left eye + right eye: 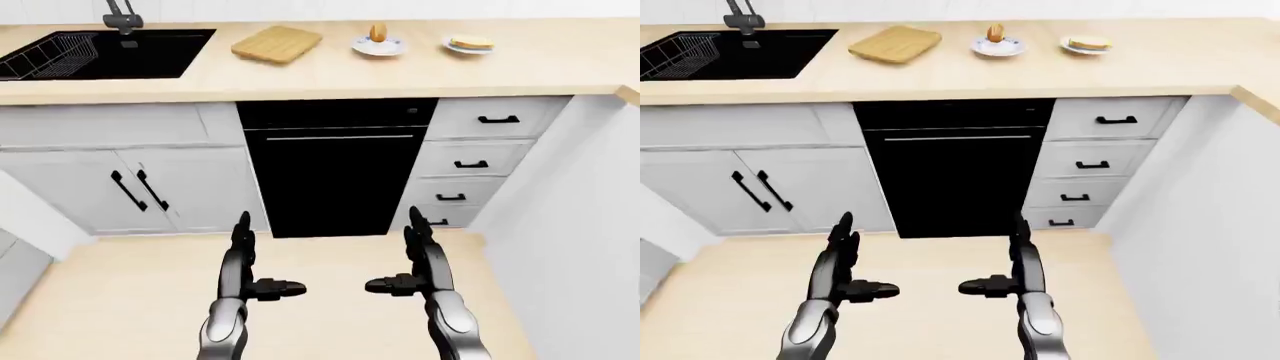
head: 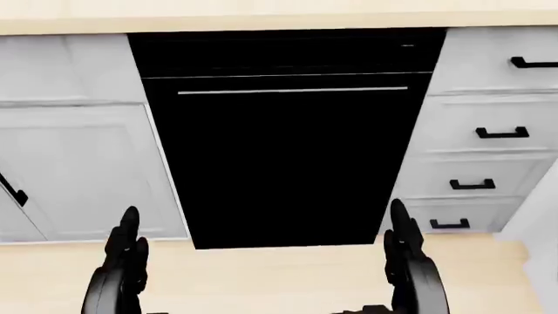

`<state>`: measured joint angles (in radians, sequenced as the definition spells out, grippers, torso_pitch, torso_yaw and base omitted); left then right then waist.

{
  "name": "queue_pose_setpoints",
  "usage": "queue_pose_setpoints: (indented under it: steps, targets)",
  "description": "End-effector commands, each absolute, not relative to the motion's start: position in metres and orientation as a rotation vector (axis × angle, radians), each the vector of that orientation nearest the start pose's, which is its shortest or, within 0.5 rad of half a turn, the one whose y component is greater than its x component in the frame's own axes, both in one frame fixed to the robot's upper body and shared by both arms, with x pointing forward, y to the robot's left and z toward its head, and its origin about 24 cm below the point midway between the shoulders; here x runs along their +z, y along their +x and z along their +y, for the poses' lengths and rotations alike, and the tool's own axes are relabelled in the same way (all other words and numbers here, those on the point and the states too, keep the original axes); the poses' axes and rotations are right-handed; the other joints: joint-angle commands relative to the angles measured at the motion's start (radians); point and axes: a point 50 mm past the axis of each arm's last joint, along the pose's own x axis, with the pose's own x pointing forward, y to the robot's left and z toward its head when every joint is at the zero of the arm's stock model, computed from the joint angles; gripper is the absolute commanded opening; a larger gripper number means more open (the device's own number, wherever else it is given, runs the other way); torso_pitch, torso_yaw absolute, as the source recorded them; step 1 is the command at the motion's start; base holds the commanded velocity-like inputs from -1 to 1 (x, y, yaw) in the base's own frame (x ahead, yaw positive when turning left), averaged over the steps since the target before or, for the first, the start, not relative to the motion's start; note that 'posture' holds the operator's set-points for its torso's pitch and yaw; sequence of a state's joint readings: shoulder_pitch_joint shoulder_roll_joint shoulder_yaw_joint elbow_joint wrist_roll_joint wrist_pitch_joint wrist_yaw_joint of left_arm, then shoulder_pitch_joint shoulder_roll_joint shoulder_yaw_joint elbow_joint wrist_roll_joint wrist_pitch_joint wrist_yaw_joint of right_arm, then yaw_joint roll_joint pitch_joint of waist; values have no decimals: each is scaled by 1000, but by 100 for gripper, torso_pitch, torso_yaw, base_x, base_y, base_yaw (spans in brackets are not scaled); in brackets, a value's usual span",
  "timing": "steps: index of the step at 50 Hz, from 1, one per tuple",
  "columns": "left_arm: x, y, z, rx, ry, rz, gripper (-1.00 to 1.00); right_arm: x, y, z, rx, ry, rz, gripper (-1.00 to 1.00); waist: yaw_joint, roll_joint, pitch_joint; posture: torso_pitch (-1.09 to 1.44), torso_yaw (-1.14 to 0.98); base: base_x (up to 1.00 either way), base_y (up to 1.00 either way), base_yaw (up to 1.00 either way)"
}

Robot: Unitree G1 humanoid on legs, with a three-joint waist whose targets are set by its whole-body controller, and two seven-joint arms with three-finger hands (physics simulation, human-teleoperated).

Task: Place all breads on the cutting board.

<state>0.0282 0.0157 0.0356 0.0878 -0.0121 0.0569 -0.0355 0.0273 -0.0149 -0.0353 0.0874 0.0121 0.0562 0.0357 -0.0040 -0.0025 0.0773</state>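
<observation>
A wooden cutting board (image 1: pixel 277 43) lies on the counter (image 1: pixel 560 71) at the top of the left-eye view, with nothing on it. To its right a small bread roll (image 1: pixel 378 32) sits on a white plate (image 1: pixel 379 47). Further right a flat bread (image 1: pixel 471 43) lies on a second white plate (image 1: pixel 468 49). My left hand (image 1: pixel 252 264) and right hand (image 1: pixel 408 260) are open and empty, held low over the floor, far below the counter.
A black sink (image 1: pixel 105 54) with a dish rack and faucet is at the counter's left. A black dishwasher (image 1: pixel 335 169) stands under the counter, with white cabinet doors (image 1: pixel 140 187) to its left and drawers (image 1: pixel 470 161) to its right. A white wall (image 1: pixel 580 247) stands at the right.
</observation>
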Motion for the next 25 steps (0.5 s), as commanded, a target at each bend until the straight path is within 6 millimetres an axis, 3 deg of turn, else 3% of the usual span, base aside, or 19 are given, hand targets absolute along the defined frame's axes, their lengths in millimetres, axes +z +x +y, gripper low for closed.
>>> queue_pose_setpoints:
  steps: [1, 3, 4, 5, 7, 8, 21, 22, 23, 24, 25]
  targets:
    - [46, 254, 161, 8, -4, -12, 100, 47, 252, -154, 10, -8, 2, 100, -2, -8, -1, 0, 0, 0, 0, 0]
    - [49, 251, 158, -6, 8, -15, 100, 49, 250, -152, 15, -10, -1, 100, 8, -2, -63, 0, 0, 0, 0, 0]
    - [49, 250, 158, -7, 11, -15, 100, 48, 251, -152, 15, -9, -2, 100, 9, -1, -52, 0, 0, 0, 0, 0]
    - [49, 251, 158, -11, 12, -12, 100, 47, 251, -151, 18, -9, 0, 100, 6, -6, -19, 0, 0, 0, 0, 0]
    - [54, 251, 158, -16, 8, -15, 100, 49, 252, -151, 18, -6, 0, 100, 6, -7, -70, 0, 0, 0, 0, 0]
    - [57, 251, 158, -23, 8, -15, 100, 51, 252, -151, 14, -4, -1, 100, 7, -6, -76, 0, 0, 0, 0, 0]
    - [123, 258, 160, -27, 39, -102, 100, 104, 258, -157, -17, -14, -60, 100, 10, -2, -91, 0, 0, 0, 0, 0]
    - [128, 259, 160, -27, 40, -110, 100, 106, 258, -156, -8, -9, -62, 100, 12, 2, -107, 0, 0, 5, -45, 0]
    - [131, 259, 159, -30, 43, -114, 100, 108, 259, -156, -6, -7, -63, 100, 17, 25, -82, 0, 0, 12, -55, 0]
    - [134, 260, 158, -34, 45, -120, 100, 109, 259, -155, -3, -6, -65, 100, 17, 50, -69, 0, 0, 18, -60, 0]
    - [138, 259, 157, -37, 47, -127, 100, 111, 258, -154, 4, -1, -70, 100, 19, 60, -66, 0, 0, 25, -59, 0]
